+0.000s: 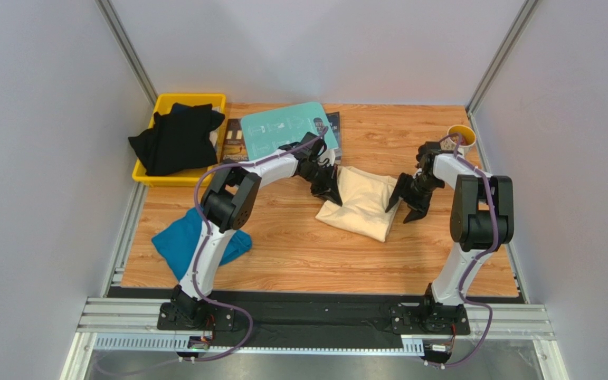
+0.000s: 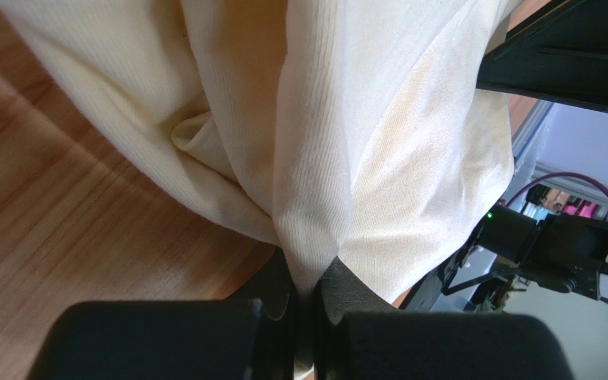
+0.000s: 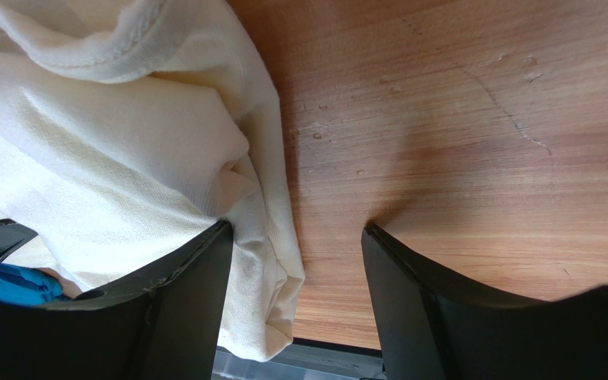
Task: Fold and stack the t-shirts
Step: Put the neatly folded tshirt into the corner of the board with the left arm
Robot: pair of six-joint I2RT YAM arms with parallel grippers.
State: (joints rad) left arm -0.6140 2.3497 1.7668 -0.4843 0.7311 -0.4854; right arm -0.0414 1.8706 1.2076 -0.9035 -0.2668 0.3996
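Cloth of the cream t-shirt (image 1: pixel 360 203) at centre frame on the worktop (image 1: pixel 299 253) is clenched in the left tool (image 1: pixel 329 192), the right tool (image 1: pixel 407 207) released at its edge, so the fold could be dragged askew by one-sided pulling.

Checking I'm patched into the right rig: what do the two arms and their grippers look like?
Both the left arm and right arm have white links, bulky black joint housings and black bases. A purple cable loops along each. The left gripper and right gripper are black, each with two flat, wedge-shaped fingers.
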